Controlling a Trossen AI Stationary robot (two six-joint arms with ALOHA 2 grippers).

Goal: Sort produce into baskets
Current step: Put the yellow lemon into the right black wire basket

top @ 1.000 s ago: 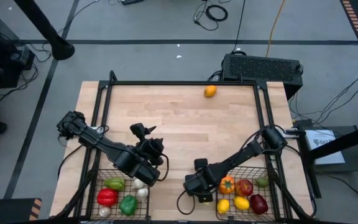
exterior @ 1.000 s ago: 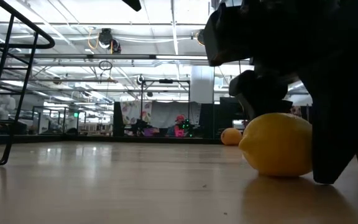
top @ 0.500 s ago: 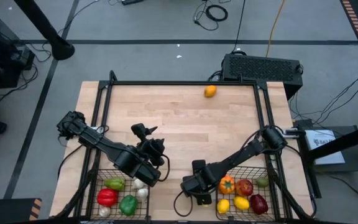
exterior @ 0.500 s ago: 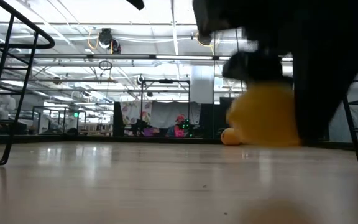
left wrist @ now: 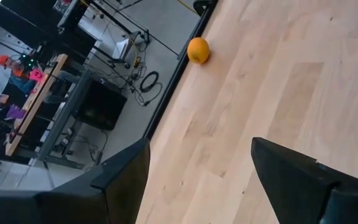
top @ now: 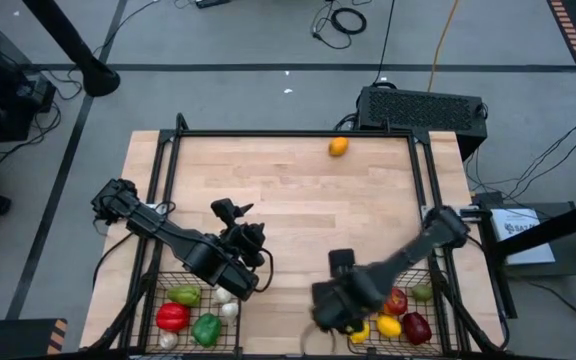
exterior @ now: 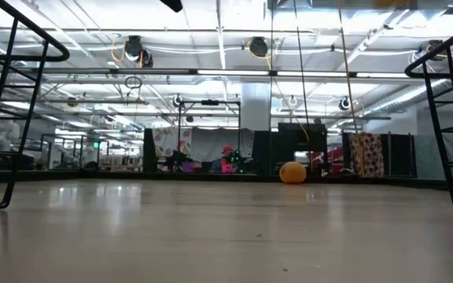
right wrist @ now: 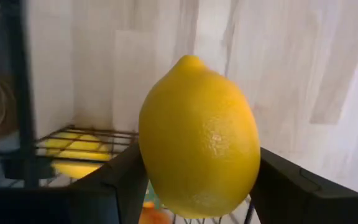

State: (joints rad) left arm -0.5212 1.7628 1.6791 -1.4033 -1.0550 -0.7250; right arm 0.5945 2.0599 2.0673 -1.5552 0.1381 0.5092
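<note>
A yellow lemon [right wrist: 197, 137] sits between the fingers of my right gripper [top: 333, 305], which is shut on it above the table's near edge, just left of the right basket [top: 434, 300]. That basket holds lemons, an apple, an orange tomato and other produce. The left basket [top: 156, 300] holds green and red peppers and garlic. My left gripper [top: 230, 210] hovers open beyond the left basket with nothing between its fingers. One orange [top: 338, 147] rests on the table near the far edge. My right gripper pinches the lemon by its two opposite sides [right wrist: 151, 168] between its two fingers [right wrist: 114, 186]. The fingers come from above, pointing down. The lemon is lifted clear of the table.
A black table frame [top: 298, 134] runs around the wooden top, with the wire baskets at the sides in the low view. The wide middle of the table [top: 298, 200] is bare wood. The orange [exterior: 292, 172] shows far off in the low view.
My right gripper has taken hold of the lemon and risen steeply with it, out of the low view. It has also shifted a little toward the right basket. The lemon, which lay on the table, is now lifted clear.
</note>
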